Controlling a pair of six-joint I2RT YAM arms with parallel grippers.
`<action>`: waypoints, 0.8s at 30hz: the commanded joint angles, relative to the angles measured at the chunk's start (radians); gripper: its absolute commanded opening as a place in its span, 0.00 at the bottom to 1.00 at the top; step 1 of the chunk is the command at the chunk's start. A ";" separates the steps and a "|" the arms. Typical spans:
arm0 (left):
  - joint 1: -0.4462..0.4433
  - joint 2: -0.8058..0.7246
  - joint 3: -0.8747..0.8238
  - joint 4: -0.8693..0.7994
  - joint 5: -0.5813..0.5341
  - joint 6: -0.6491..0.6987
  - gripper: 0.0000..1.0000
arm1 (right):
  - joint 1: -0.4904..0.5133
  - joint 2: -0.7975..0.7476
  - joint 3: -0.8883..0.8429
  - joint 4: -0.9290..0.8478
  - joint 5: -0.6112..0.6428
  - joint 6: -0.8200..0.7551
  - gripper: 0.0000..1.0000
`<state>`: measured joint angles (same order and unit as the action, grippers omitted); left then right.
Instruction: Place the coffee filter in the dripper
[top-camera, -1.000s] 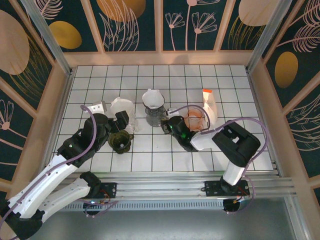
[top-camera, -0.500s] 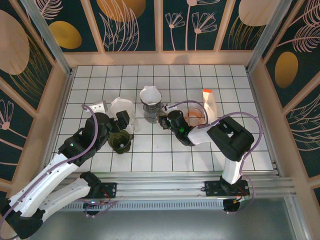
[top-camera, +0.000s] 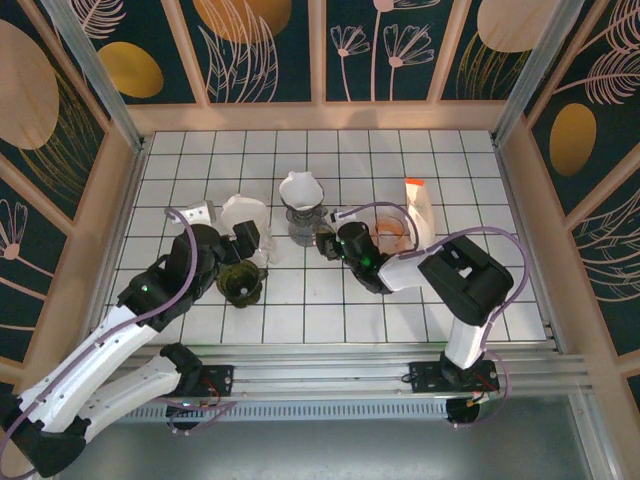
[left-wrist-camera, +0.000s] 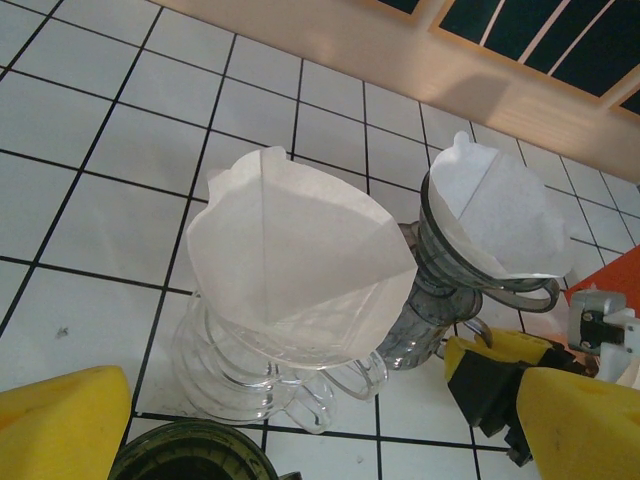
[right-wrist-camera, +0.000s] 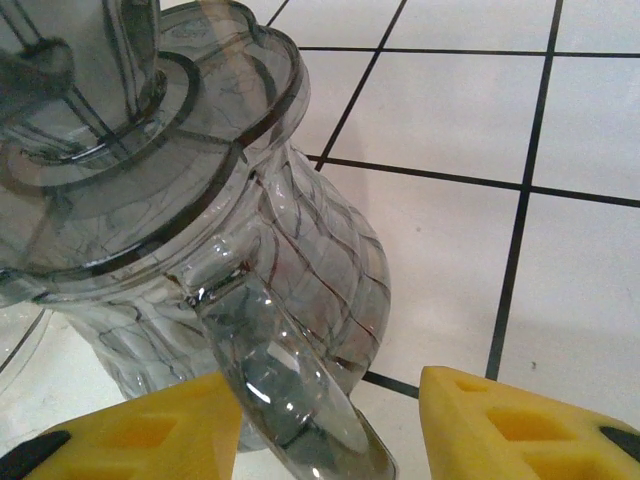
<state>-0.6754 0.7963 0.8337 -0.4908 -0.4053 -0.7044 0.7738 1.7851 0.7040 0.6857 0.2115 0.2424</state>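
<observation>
Coffee filter: seated in smoky grey dripper, mid tiled table. Cone mouth up, tip down inside dripper; long axis near upright.
Right gripper: jaws parted, straddling clear handle below dripper flange; gap visible beside one finger.
Left gripper: spread wide, holding nothing, just short of clear dripper. Second filter sits in it, also mouth up.
</observation>
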 joint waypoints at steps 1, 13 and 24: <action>-0.003 0.009 0.034 0.006 -0.014 0.013 0.99 | -0.005 -0.050 -0.024 0.028 0.017 0.008 0.53; -0.003 0.039 0.050 0.035 0.014 0.034 0.99 | -0.001 -0.148 -0.091 -0.011 0.022 0.041 0.59; -0.001 0.034 0.070 0.007 -0.031 0.033 0.99 | 0.017 -0.310 -0.167 -0.105 -0.085 0.102 0.61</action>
<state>-0.6754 0.8421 0.8658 -0.4755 -0.4030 -0.6880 0.7784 1.5394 0.5659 0.6189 0.1772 0.3019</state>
